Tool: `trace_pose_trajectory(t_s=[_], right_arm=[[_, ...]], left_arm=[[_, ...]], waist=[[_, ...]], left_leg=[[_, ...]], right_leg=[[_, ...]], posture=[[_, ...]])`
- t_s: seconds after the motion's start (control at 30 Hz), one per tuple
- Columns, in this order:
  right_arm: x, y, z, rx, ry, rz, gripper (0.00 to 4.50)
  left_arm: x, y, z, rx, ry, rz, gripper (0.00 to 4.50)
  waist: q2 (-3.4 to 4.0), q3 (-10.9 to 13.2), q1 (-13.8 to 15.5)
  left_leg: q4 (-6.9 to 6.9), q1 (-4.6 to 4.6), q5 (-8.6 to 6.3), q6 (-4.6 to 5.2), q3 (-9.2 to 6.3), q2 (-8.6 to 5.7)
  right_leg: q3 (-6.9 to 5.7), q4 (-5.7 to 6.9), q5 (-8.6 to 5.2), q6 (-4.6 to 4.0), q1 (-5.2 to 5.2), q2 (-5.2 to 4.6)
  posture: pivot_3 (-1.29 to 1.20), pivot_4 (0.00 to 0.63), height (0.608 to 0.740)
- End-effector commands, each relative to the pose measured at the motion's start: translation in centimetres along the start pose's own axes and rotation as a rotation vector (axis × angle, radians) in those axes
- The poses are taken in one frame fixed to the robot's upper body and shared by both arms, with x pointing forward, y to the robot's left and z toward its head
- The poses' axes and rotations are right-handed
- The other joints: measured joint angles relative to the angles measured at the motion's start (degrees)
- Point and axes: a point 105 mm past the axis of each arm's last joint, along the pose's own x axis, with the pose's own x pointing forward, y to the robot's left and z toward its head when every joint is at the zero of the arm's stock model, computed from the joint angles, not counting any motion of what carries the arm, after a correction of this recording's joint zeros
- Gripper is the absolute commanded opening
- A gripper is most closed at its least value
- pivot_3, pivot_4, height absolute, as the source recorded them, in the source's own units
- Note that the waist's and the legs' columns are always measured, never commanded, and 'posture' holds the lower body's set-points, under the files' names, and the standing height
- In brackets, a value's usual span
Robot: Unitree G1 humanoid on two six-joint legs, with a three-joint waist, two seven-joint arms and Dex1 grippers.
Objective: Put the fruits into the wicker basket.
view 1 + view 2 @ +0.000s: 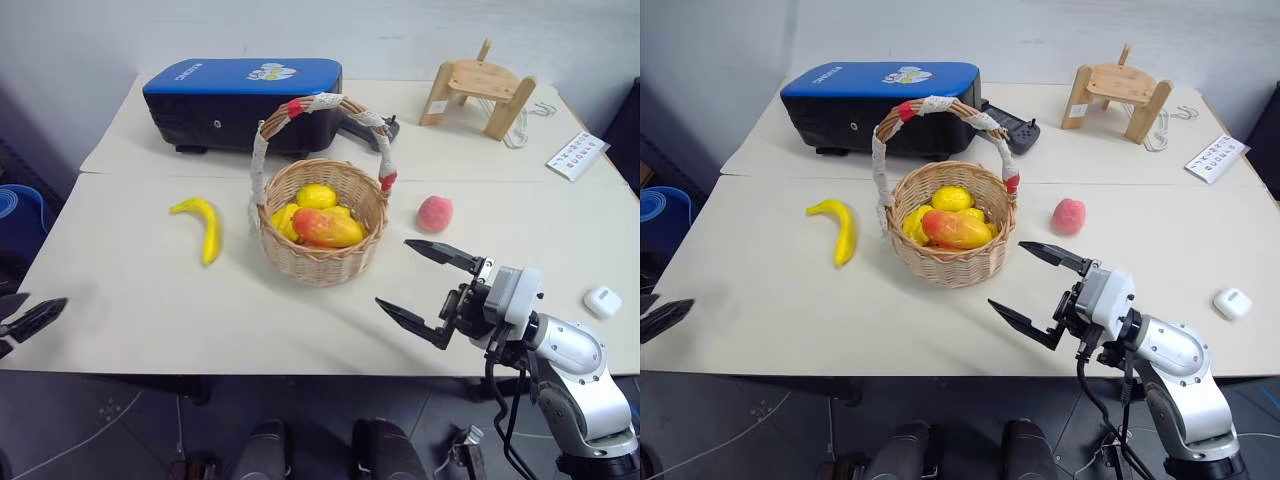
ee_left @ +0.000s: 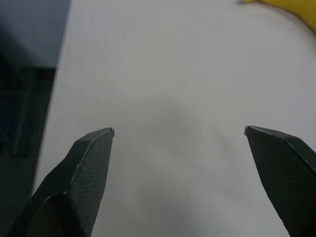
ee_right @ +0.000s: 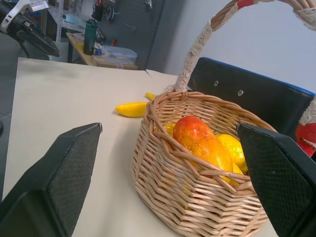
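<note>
The wicker basket point(image 1: 322, 255) stands mid-table and holds the orange-red mango point(image 1: 327, 228) and yellow pieces point(image 1: 317, 195). To its left the yellow banana point(image 1: 203, 228) lies on the table. The pink peach point(image 1: 434, 213) rests just right of the basket. My right gripper point(image 1: 393, 272) hovers open and empty near the front edge, right of the basket and in front of the peach, pointing at the basket. My left gripper point(image 1: 38, 308) is at the table's far left front edge, well away from the banana. Its fingers point(image 2: 94, 153) stand wide apart over bare tabletop with nothing between them.
A blue and black case point(image 1: 240, 100) sits behind the basket, with a black device point(image 1: 365, 125) beside it. A wooden stool point(image 1: 478, 95) lies at the back right near a paper card point(image 1: 577, 155). A small white rounded case point(image 1: 602, 300) is at the right front.
</note>
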Motion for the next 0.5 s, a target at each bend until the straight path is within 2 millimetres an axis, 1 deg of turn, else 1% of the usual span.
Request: trace_pose_trajectory(t_s=[0.03,0.07,0.1,0.13,0.17,0.2,0.27,0.37,0.47,0.5], right_arm=[[-0.3,-0.3,0.7,-0.033,-0.017,0.001,4.50],[-0.3,-0.4,0.6,-0.035,-0.015,-0.002,4.50],[-0.4,-0.4,0.6,-0.037,-0.014,-0.004,4.50],[-0.4,-0.4,0.5,-0.038,-0.012,-0.006,4.50],[-0.4,-0.4,0.4,-0.041,-0.011,-0.010,4.50],[-0.3,-0.4,0.4,-0.045,-0.008,-0.012,4.50],[-0.4,-0.6,0.3,-0.062,0.000,-0.019,4.50],[-0.6,-0.6,0.1,-0.092,0.017,-0.013,4.50],[-0.8,-0.7,-0.1,-0.098,0.023,-0.024,4.50],[-0.9,-0.6,-0.1,-0.098,0.023,-0.031,4.50]], left_arm=[[1.5,-3.4,3.2,0.016,-0.070,-0.184,4.45],[2.4,-4.2,3.8,0.032,-0.082,-0.203,4.45],[3.5,-5.3,4.0,0.047,-0.060,-0.228,4.45],[4.8,-7.2,4.2,0.065,-0.023,-0.279,4.45],[5.9,-8.4,4.2,0.036,0.016,-0.301,4.45],[7.2,-9.2,4.6,-0.005,0.039,-0.280,4.45],[9.1,-11.2,5.8,-0.058,0.052,-0.295,4.45],[11.5,-14.7,6.5,0.024,0.123,-0.319,4.45],[13.7,-16.5,6.7,0.063,0.159,-0.274,4.45],[14.4,-17.2,6.7,0.045,0.164,-0.277,4.45]], waist=[[-0.01,0.0,0.2],[-0.03,0.0,0.4],[-0.06,0.0,0.7],[-0.08,0.0,0.8],[-0.08,0.0,0.9],[-0.08,0.0,0.9],[-0.08,-0.1,1.1],[-0.12,-0.1,0.6],[-0.13,-0.1,0.2],[-0.12,-0.1,0.1]], left_leg=[[0.00,0.00,-0.02,0.01,0.01,-0.03],[0.00,-0.01,-0.02,0.01,0.01,-0.07],[0.03,-0.01,-0.01,0.02,0.01,-0.08],[0.03,-0.01,-0.01,0.01,0.01,-0.08],[0.03,-0.01,0.00,0.00,0.01,-0.07],[0.03,-0.01,0.00,0.00,0.03,-0.07],[0.04,0.00,0.03,0.01,0.04,-0.11],[0.04,-0.02,0.04,0.00,0.13,-0.07],[0.04,-0.01,0.05,-0.01,0.16,-0.01],[0.03,0.00,0.05,-0.01,0.16,0.00]], right_leg=[[0.00,0.01,0.00,0.01,0.03,-0.03],[0.01,0.00,0.01,0.01,0.04,-0.09],[0.02,-0.02,0.01,0.01,0.05,-0.09],[0.07,-0.04,0.01,0.01,0.07,-0.16],[0.12,-0.04,0.01,0.01,0.10,-0.15],[0.14,-0.01,0.01,0.01,0.10,-0.13],[0.09,0.08,0.01,0.02,0.08,0.14],[0.15,0.08,0.04,0.06,0.03,0.35],[0.20,0.09,0.05,0.09,0.02,0.46],[0.20,0.10,0.05,0.10,0.02,0.48]], posture=[[0.00,0.150,0.740],[0.00,0.150,0.740],[0.00,0.150,0.740],[0.00,0.150,0.740],[0.00,0.150,0.740],[0.00,0.150,0.740],[0.00,0.150,0.740],[0.00,0.150,0.740],[0.00,0.150,0.740],[0.00,0.150,0.740]])
